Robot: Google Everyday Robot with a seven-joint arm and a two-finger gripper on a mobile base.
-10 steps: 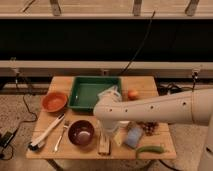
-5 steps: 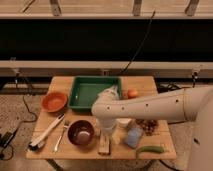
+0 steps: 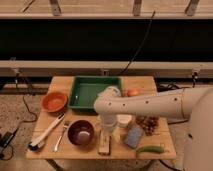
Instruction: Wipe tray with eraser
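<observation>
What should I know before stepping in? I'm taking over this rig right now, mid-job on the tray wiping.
Gripper: open, pointing down directly over the eraser, holding nothing; whether it touches the eraser cannot be told.
Eraser: flat on the table near its front edge, between the dark bowl and the sponge.
Tray: rear centre of the table, looks empty.
Done: arm positioned above the eraser.
Left: grip the eraser, carry it to the tray, wipe.
</observation>
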